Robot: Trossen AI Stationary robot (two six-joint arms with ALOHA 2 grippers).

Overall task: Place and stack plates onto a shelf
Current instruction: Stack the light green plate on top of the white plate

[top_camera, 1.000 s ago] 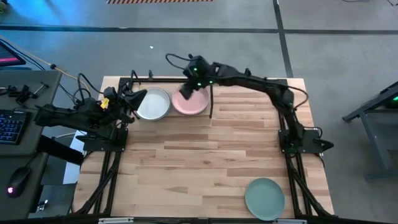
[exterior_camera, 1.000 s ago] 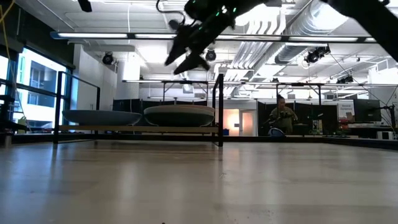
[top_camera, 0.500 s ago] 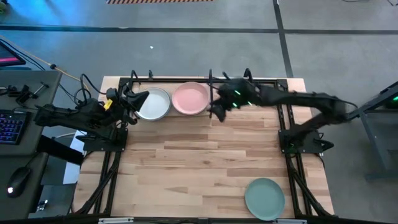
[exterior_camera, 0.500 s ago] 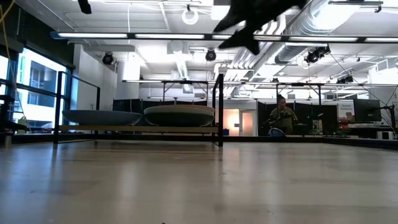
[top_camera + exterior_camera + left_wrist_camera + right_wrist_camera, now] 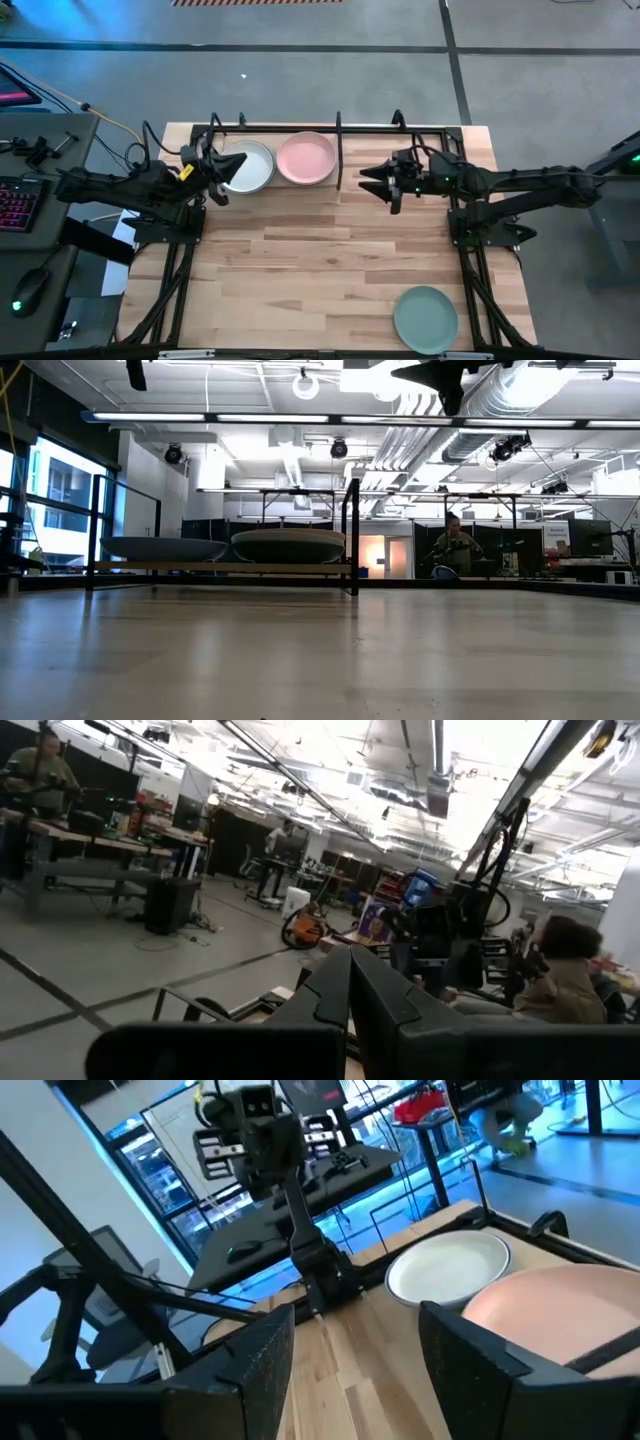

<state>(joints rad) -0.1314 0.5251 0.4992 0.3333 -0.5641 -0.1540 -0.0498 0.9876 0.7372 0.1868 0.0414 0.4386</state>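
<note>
The shelf (image 5: 330, 128) stands along the far edge of the bench (image 5: 330, 260), a light-wood board inside thin black rods with short upright posts. On it lie two plate tops side by side: a white plate (image 5: 248, 166) toward the left arm and a pink plate (image 5: 306, 159) just beside it, their rims close or touching. In the low view each of these reads as a low mound on the board, the left mound (image 5: 163, 548) and the right mound (image 5: 288, 545); whether more plates lie under them cannot be told. A third visible plate, sage green (image 5: 426, 319), lies alone near the front edge of the bench on the right arm's side, well apart from the shelf. So three plates can be counted from above. The right hand (image 5: 381, 184) hangs above the bench just beyond the shelf's upright rod, pointing toward the pink plate; its fingers (image 5: 262, 1352) are half open with nothing between them, and the pink plate (image 5: 560, 1315) and white plate (image 5: 450, 1267) show past them. The left hand (image 5: 226, 172) reaches over the near rim of the white plate; its fingers (image 5: 330, 995) lie pressed together, holding nothing. A person (image 5: 455, 547) sits far back in the room behind the bench.
</note>
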